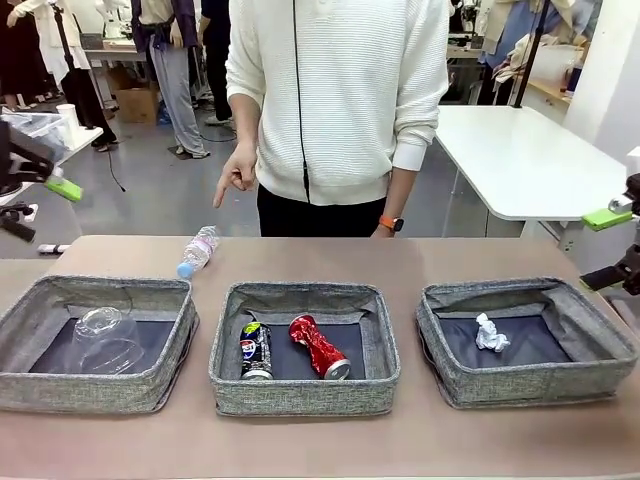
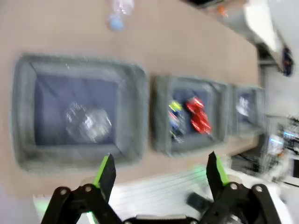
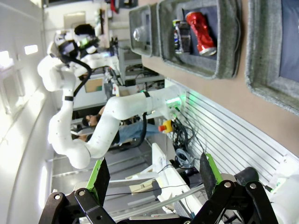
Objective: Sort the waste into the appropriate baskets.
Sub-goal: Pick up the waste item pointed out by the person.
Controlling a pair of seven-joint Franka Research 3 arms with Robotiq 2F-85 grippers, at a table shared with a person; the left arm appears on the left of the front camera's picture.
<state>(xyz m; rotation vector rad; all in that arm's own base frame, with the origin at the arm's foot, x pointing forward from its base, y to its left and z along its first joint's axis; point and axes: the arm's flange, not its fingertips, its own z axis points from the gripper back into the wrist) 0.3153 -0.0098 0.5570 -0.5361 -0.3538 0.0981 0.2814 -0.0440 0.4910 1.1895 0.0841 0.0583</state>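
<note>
Three grey baskets stand in a row. The left basket [image 1: 20, 320] [image 2: 25, 116] holds a clear plastic cup [image 1: 105, 340] [image 2: 88, 122]. In the middle basket [image 1: 225, 345] [image 2: 159, 116] [image 3: 229, 51] lie a dark can [image 1: 256, 350] [image 2: 175, 120] [image 3: 181, 35] and a red can [image 1: 318, 346] [image 2: 198, 114] [image 3: 200, 25]. A white paper ball [image 1: 490, 333] rests in the right basket [image 1: 600, 340]. A small blue-capped bottle [image 1: 198, 250] [image 2: 117, 11] lies on the table behind the left basket. My left gripper [image 1: 35, 205] [image 2: 160, 168] hovers open at the left edge. At the right edge my right gripper [image 1: 605, 248] [image 3: 152, 175] is open, with nothing in it.
A person in a white sweater stands at the far side, one hand [image 1: 235, 178] pointing down toward the bottle. The brown tabletop [image 1: 320, 445] runs in front of the baskets. A white table [image 1: 520, 160] stands behind at the right.
</note>
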